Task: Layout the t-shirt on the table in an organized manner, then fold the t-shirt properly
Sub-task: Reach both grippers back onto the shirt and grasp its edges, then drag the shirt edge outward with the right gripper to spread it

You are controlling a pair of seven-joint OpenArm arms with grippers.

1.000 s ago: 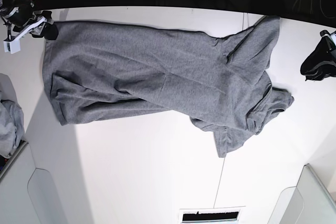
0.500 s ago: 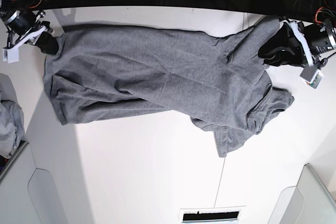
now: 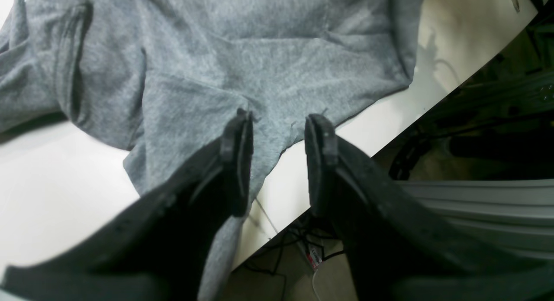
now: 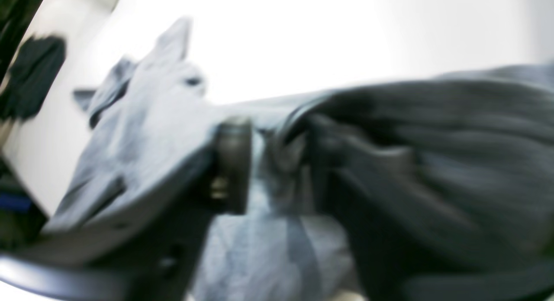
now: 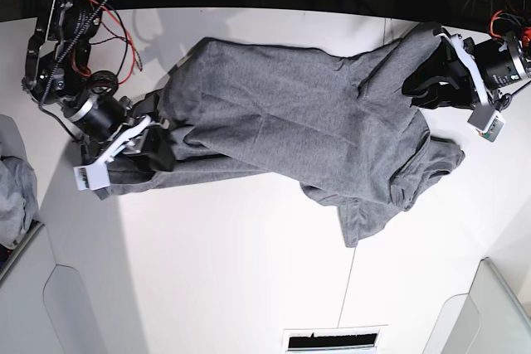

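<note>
The large heathered charcoal-grey short-sleeved cotton t-shirt [image 5: 290,126] lay spread across the far half of the wide smooth white tabletop [image 5: 224,271], its body running sideways and one end crumpled into folds near the thin dark seam line [image 5: 348,288] that crossed the surface.

My left gripper [image 3: 277,132] hovered at the sleeve end of the shirt, close to the table's far edge. Its two black fingers [image 3: 236,162] stood apart with a clear gap between them, and grey cloth and a strip of white table showed through that gap; the fingertips were well above the fabric, pinching nothing that I could see. In the base view this gripper [image 5: 423,84] sat at the shirt's right end, well above the cloth.

My right gripper [image 5: 153,134] was at the opposite end, where the hem was bunched up and pulled inward over the shirt's body. The wrist view was badly blurred: a fold of grey fabric [image 4: 281,149] sat between my fingers [image 4: 231,162], so I appeared to be gripping the hem, though I could not tell how firmly.

A lighter bluish-grey heap of cloth [image 5: 15,201] lay at the left edge, well apart from the shirt.
</note>
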